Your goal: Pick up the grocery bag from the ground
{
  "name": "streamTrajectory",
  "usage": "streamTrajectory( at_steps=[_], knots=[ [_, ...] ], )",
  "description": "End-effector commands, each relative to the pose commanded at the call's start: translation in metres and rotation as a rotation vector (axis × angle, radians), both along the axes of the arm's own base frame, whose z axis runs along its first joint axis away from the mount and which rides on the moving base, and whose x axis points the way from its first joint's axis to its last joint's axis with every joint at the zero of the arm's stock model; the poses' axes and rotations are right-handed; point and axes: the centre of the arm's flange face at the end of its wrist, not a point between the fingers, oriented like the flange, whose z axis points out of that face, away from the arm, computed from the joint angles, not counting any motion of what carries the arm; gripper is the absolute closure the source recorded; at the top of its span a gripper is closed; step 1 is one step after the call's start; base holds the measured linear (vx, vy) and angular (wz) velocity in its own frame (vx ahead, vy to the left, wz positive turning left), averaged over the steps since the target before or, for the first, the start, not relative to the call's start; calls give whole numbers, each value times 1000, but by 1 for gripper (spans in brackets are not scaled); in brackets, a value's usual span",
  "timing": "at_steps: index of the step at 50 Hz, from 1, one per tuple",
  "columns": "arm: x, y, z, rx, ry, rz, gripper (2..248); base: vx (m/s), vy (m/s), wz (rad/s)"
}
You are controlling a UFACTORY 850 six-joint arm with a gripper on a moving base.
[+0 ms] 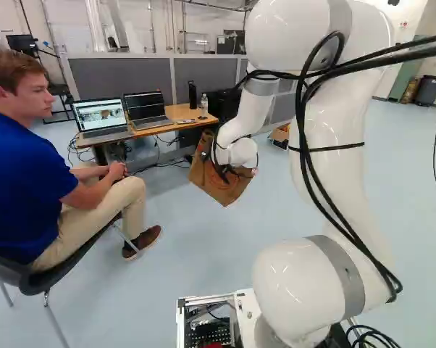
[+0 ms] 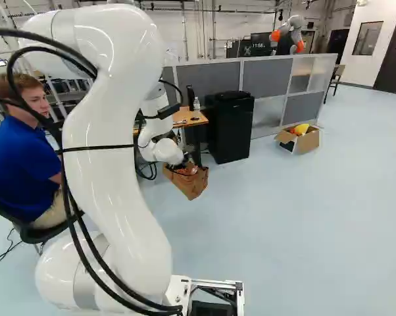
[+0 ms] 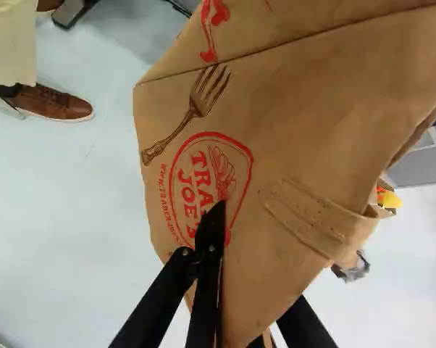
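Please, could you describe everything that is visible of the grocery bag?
The grocery bag is brown, creased and paper-like, printed with a red emblem and a fork; a flat strip lies near one edge. It hangs tilted above the floor, pinched in the gripper. I cannot tell what is inside.

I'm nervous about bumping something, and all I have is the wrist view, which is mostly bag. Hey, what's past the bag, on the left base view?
Observer: Beyond the grocery bag there's a wooden desk with two open laptops on it.

Operator: Okay. And how's the bag sitting overall?

Observer: The left base view shows it tilted, one bottom corner pointing down toward the floor.

Operator: Anything else bulky over there?

Observer: Yes, the right base view shows a black cabinet on the floor, at the right end of the desk.
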Motion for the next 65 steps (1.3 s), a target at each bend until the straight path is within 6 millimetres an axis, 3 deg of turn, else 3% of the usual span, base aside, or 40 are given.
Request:
streamTrajectory(
  at_steps=[27, 65],
  knots=[
    [-47, -9, 35, 145, -96, -137, 228, 0, 0, 0],
    [-144, -22, 75, 445, -273, -352, 228, 0, 0, 0]
  ],
)
